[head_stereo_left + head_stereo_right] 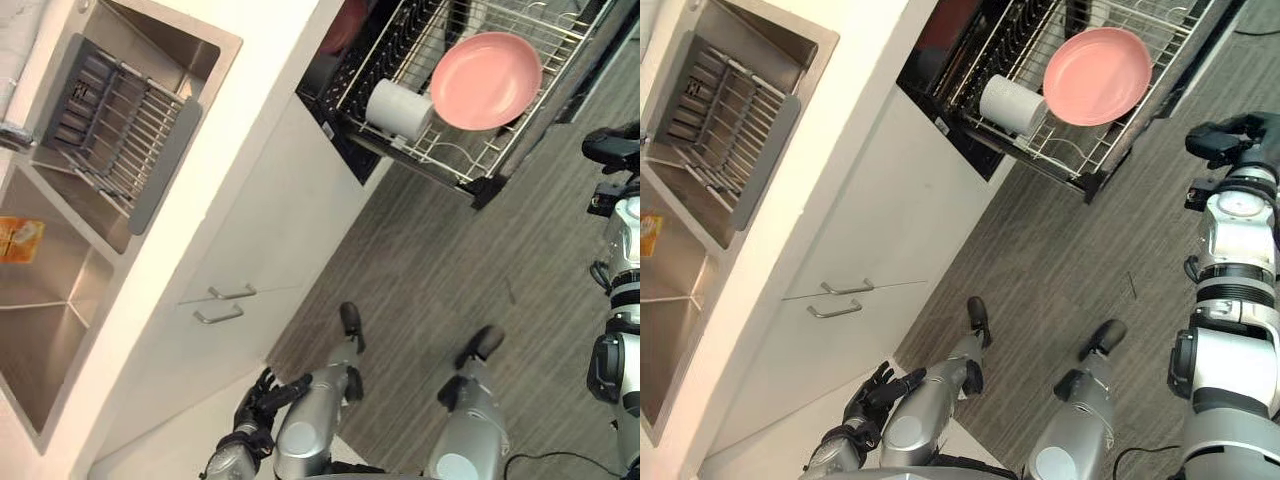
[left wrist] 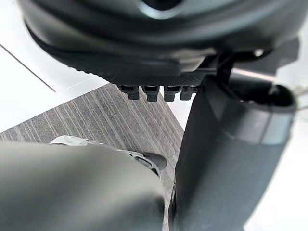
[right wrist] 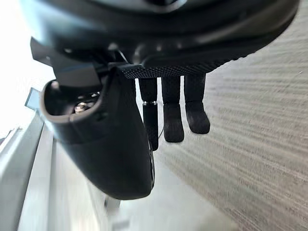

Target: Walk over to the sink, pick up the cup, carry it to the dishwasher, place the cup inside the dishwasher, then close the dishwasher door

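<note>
White cylindrical cup (image 1: 398, 108) already inside pulled-out wire dishwasher rack (image 1: 440, 158), at the rack's corner nearest the cabinet front, just beside round pink plate (image 1: 487, 80). Looks plain and matt, no handle visible; whether upright or tipped against the wires cannot be told.

Right hand (image 1: 1225, 135) hovers near the rack's outer end, apart from it, over grey wood-grain floor (image 1: 420, 270). Fingers (image 3: 173, 115) hang straight and loose in the wrist view, holding nothing.

Left hand (image 1: 872, 392) hangs well apart from the rack, low beside white cabinet door with two bar handles (image 1: 225, 305). Fingers (image 2: 154, 91) relaxed, slightly spread in the right eye view, holding nothing.

Stainless-steel double sink (image 1: 60, 300) lies well away from the rack, beyond the cabinet door.

Judged stage: cup placed, closing still to do. Grey panel along the rack's outer end (image 1: 565, 75), probably the front to be pushed, faces the right hand, which is much the nearer. Coming push likely runs along the rack's long axis, toward the cabinet opening.
</note>
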Robot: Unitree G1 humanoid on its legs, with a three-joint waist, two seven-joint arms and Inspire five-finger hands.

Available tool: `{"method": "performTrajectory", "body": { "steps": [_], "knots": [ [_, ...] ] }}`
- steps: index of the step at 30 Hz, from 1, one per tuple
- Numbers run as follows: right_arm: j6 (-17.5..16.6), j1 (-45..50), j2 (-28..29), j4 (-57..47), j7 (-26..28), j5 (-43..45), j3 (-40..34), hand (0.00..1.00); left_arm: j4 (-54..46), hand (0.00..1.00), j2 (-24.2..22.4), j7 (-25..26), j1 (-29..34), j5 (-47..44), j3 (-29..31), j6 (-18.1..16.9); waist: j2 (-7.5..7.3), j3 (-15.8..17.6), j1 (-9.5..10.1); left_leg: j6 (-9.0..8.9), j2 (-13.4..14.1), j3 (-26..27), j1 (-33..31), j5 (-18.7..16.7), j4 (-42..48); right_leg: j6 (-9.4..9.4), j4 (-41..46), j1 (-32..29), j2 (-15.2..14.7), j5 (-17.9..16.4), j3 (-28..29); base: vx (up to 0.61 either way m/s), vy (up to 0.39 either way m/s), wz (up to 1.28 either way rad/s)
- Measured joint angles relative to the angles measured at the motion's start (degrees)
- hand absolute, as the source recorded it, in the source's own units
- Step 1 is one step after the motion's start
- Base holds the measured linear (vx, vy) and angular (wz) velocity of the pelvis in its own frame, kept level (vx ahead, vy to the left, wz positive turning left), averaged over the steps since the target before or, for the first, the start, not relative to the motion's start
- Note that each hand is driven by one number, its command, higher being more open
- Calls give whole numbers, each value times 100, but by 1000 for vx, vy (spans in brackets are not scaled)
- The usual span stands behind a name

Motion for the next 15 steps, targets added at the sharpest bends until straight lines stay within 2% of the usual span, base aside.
{"method": "performTrajectory", "body": {
  "steps": [5, 10, 15],
  "knots": [
    [111, -24, -133, 46, -42, -498, 91, 0, -74, 100, -54, -35, -21, -330, -108, -15, 21, -14, 9, 12, -358, -426, -61, 7, 0, 168, 472, 36, -501, -193, -264, 13, 43, 47],
    [173, -229, -513, 552, -223, -539, 239, 0, -84, 100, -240, -151, 4, -321, -226, -45, 225, -169, 1, 84, -722, -1109, -53, 60, 2, 354, 995, 321, -1023, -465, -764, 9, 36, 65],
    [250, -576, -787, 969, -275, -568, 594, 0, -118, 100, -308, -414, 353, -258, -210, -15, 377, -286, 23, 199, -1128, -1854, -26, 148, 38, 526, 1788, 770, -1648, -956, -1472, 36, -40, 77]
  ]
}}
